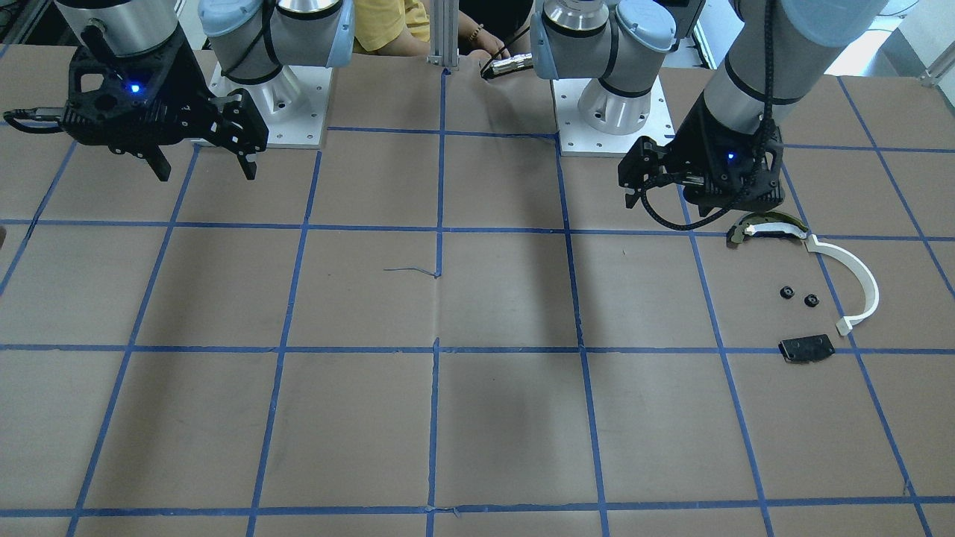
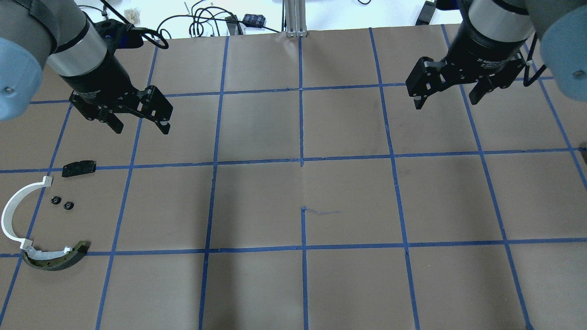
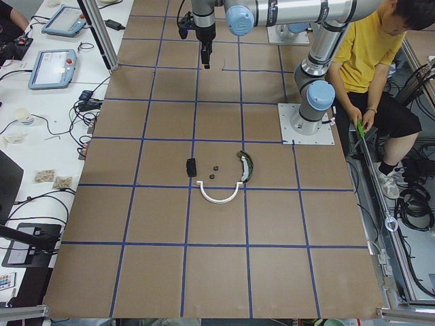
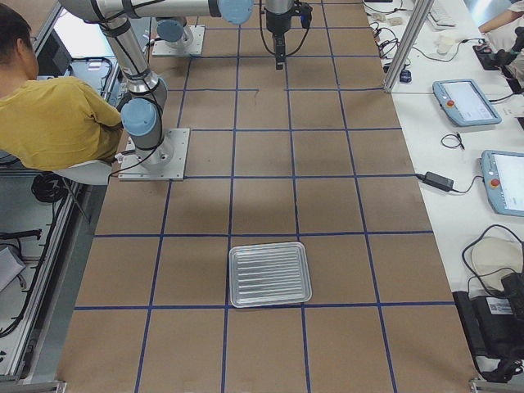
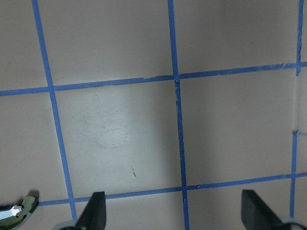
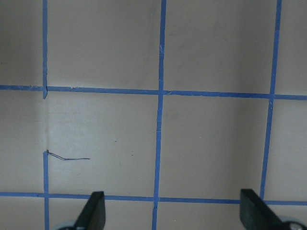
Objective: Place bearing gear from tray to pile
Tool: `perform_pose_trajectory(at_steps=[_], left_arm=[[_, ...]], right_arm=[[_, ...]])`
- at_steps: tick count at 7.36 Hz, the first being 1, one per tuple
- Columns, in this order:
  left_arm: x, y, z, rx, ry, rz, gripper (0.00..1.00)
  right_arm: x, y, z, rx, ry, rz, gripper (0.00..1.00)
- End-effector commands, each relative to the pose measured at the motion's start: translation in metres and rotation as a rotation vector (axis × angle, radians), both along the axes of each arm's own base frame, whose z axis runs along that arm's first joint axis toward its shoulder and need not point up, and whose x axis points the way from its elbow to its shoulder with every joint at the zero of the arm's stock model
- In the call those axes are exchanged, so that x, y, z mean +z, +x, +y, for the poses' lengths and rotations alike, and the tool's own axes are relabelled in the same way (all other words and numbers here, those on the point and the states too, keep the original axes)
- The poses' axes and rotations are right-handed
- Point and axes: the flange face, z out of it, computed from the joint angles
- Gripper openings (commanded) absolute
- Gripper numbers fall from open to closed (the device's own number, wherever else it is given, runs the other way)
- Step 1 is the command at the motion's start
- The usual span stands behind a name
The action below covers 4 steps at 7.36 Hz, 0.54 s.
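Observation:
The pile lies on the robot's left side of the table: a white arc strip (image 2: 11, 215), an olive-and-black curved piece (image 2: 55, 259), a flat black plate (image 2: 79, 167) and two small black bearing gears (image 2: 56, 200) (image 2: 69, 205). The gears also show in the front view (image 1: 786, 291) (image 1: 812, 300). My left gripper (image 2: 141, 129) is open and empty, hovering high over the table. My right gripper (image 2: 447, 101) is open and empty over bare table at the far right. The metal tray (image 4: 232, 278) shows in full only in the exterior right view and looks empty.
The table is brown paper with a blue tape grid. The arm bases (image 1: 268, 97) (image 1: 612, 112) stand at the robot's edge, with a person in yellow (image 1: 388, 26) behind them. An aluminium post (image 2: 293, 18) stands at the far edge. Teach pendants (image 4: 467, 102) and cables lie on side tables.

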Motion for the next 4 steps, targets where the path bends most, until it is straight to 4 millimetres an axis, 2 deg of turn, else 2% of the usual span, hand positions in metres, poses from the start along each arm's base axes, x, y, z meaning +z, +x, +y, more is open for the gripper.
perform_pose_trajectory(at_steps=[1, 4], left_arm=[[0.0094, -0.0133, 0.009, -0.017, -0.023, -0.01, 1.0], [0.0115, -0.0124, 0.01, -0.019, -0.026, -0.02, 1.0]], right_arm=[[-0.0001, 0.0, 0.0001, 0.0, 0.001, 0.0, 1.0], [-0.0001, 0.0, 0.0001, -0.001, 0.001, 0.0, 1.0]])
